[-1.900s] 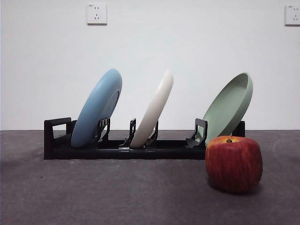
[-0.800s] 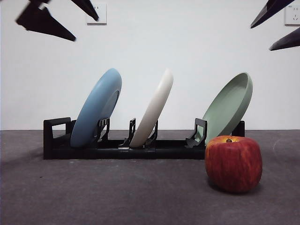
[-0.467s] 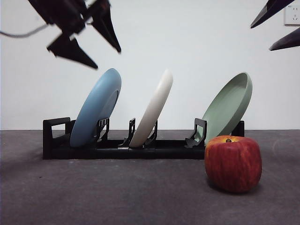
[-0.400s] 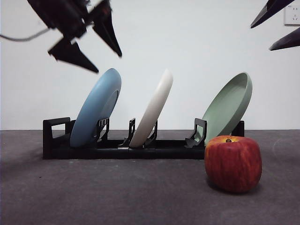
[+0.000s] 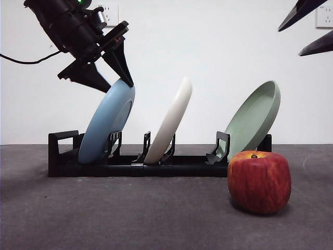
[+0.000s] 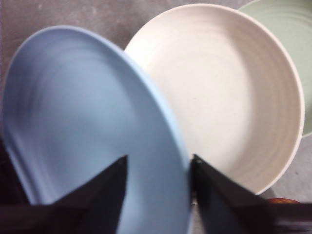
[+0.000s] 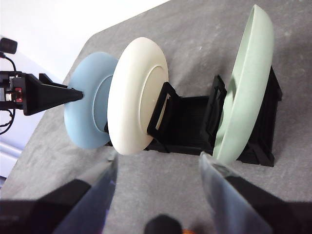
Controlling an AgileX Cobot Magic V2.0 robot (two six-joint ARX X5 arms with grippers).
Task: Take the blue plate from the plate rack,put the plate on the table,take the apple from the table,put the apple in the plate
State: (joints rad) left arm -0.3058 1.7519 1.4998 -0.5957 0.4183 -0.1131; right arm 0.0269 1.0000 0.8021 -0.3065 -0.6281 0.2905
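Red with yellowish streaks near the stem, the apple (image 5: 259, 182) stands nearest on the dark grey worktop (image 5: 130, 219), toward the right and in front of the right end of the plate rack (image 5: 130, 165).

Behind it, the long black plate rack lies across the worktop and carries three tilted plates. The blue plate (image 5: 107, 120) sits in the left slot, the cream-white plate (image 5: 169, 120) in the middle slot, and the sage-green plate (image 5: 255, 117) in the right slot. All three lean the same way, upper rims toward the right.

The left gripper (image 5: 115, 78) is at the upper rim of the blue plate. Its jaws are spread apart and straddle the rim, one on each face of the plate; the left wrist view (image 6: 158, 190) shows the rim lying in the gap between them. Whether the jaws touch the plate cannot be told.

The right gripper (image 7: 156, 173) is raised well above the worktop, showing as two black tips at the top right corner of the front view. Its jaws are open and hold nothing.

Farthest back, a white wall (image 5: 218, 47) carries a socket (image 5: 325, 15).
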